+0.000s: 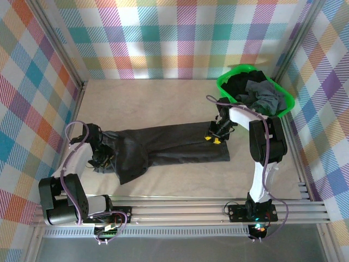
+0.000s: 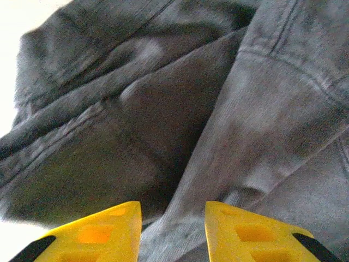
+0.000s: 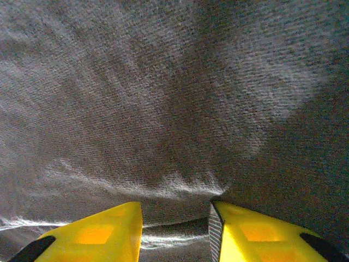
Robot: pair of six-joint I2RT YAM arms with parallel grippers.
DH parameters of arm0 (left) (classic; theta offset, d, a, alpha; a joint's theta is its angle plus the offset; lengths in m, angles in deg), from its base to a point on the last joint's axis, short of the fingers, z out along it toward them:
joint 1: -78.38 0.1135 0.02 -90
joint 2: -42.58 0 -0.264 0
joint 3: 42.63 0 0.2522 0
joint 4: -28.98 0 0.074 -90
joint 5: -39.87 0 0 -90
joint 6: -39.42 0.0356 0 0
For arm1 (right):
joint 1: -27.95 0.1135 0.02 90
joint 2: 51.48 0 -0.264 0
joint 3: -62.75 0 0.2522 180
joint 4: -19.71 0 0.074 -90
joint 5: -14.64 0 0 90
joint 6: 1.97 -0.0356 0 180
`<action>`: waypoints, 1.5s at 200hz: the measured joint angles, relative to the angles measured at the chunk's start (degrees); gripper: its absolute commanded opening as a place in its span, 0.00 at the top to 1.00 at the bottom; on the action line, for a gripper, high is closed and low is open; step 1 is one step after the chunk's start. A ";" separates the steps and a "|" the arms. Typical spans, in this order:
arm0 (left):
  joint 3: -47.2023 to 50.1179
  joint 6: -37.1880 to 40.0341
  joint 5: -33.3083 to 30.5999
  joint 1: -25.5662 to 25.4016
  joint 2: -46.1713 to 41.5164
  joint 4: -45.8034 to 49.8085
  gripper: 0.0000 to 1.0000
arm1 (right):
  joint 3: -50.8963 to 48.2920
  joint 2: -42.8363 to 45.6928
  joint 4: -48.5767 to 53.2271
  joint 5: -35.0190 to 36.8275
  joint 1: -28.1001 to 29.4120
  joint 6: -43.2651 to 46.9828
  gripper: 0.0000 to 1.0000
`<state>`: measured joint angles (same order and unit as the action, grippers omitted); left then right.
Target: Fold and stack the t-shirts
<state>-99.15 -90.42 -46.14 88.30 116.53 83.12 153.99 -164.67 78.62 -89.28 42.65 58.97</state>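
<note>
The left gripper (image 2: 172, 210) had its yellow fingers (image 2: 103, 232) part open just above the charcoal t-shirt (image 2: 163, 109), and nothing was pinched between them yet. Seen from above, this gripper sat low over the left end of the shirt. The wrist was bent toward the right. The forearm went back down and to the left, to the base at the near left corner of the table (image 1: 147, 103).

The right gripper (image 3: 175, 207) was closed on the same shirt. A small ridge of cloth stood between its tips, and wrinkles ran out from there. In the top view it pressed down on the right end of the shirt. Its wrist was turned downward and the forearm reached left from a high elbow. The upper link rose straight away from the base at the near right.

The shirt lay long and flat across the middle of the table, extending between both grippers. The other t-shirts (image 1: 262, 95) were heaped in the green basket (image 1: 222, 85) at the far right corner.
</note>
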 measured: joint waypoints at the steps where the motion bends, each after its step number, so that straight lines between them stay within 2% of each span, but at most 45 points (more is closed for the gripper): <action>1: 0.00 0.07 -0.02 0.00 0.09 -0.13 0.62 | 0.00 0.00 0.00 0.00 0.00 0.02 0.62; 18: 0.11 1.27 0.44 0.04 1.88 -3.26 0.63 | 0.00 0.00 0.11 0.00 0.00 0.09 0.61; 53: 0.24 3.48 0.57 0.04 5.27 -5.81 0.74 | 0.00 0.00 0.37 0.00 0.00 0.63 0.61; 92: 0.20 4.81 -1.09 0.07 5.92 -6.05 1.00 | 0.02 0.00 0.57 0.04 0.00 0.87 0.62; 192: -10.84 6.49 -7.63 0.37 5.86 0.76 1.00 | 0.59 -0.39 2.89 2.54 0.00 1.05 0.63; 300: -23.52 11.41 -11.82 0.37 18.69 5.01 1.00 | 0.74 -0.68 3.17 2.82 0.00 1.29 0.63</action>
<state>-122.67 -79.01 -57.96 88.67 135.22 88.12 154.73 -165.35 81.78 -86.46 42.65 60.26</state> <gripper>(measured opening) 0.061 0.365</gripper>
